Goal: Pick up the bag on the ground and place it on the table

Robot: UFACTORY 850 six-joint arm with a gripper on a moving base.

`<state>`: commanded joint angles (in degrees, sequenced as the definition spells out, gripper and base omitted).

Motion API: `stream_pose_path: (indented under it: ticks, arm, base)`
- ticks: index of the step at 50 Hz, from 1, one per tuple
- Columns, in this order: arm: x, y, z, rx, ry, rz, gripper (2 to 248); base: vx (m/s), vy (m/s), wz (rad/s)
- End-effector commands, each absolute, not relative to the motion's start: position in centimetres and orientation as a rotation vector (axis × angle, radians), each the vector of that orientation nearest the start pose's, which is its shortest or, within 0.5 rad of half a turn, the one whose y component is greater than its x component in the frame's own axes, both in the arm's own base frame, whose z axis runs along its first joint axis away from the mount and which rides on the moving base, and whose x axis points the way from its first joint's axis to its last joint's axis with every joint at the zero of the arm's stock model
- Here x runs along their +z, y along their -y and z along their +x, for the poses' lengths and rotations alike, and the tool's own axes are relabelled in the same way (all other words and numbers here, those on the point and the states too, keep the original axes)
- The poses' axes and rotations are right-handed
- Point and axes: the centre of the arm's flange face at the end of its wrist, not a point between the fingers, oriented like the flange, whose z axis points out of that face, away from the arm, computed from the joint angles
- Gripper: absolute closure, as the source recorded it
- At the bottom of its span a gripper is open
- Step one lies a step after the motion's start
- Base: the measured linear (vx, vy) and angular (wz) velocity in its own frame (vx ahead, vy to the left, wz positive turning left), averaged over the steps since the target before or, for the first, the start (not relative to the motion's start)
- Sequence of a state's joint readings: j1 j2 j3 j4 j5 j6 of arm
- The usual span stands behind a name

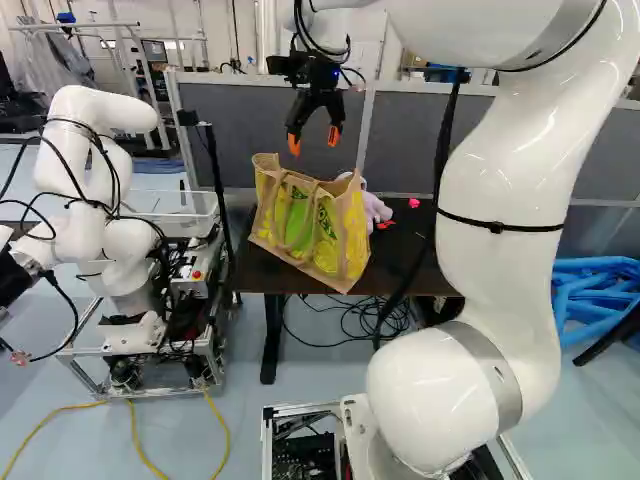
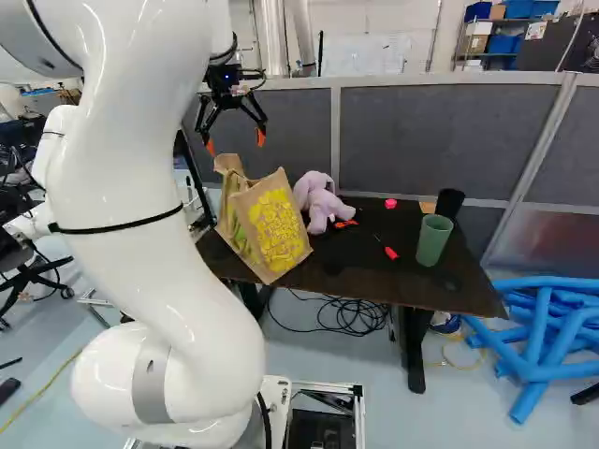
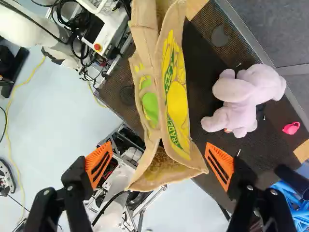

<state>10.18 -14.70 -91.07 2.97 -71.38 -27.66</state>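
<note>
The bag (image 3: 177, 102) looks light and floppy, likely to fold; best pinched at its top rim (image 2: 259, 184); the claw (image 3: 159, 162) stands wide open, gripping nothing.

We see our gripper (image 2: 236, 142) above the bag (image 2: 276, 229), fingers apart, bag clear of both. Bag's tilted at the left end of the dark table (image 2: 374, 271); we can't tell what bears it. Plush toy (image 2: 323, 201) just right of it, then pink item (image 2: 390, 203), red-handled tool (image 2: 389, 253), green cup (image 2: 433, 239). We've got coiled cables (image 2: 346, 316) underneath, blue tubes (image 2: 543, 341) on the floor at right, grey partition (image 2: 421, 140) behind.
</note>
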Motion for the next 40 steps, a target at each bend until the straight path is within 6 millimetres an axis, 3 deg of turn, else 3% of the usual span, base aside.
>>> stream_pose_path:
  ticks: [40]
  arm:
    - [69.71,-10.26,54.66,-0.145,0.985,-2.942,3]
  base:
    - [-0.006,0.000,0.000]
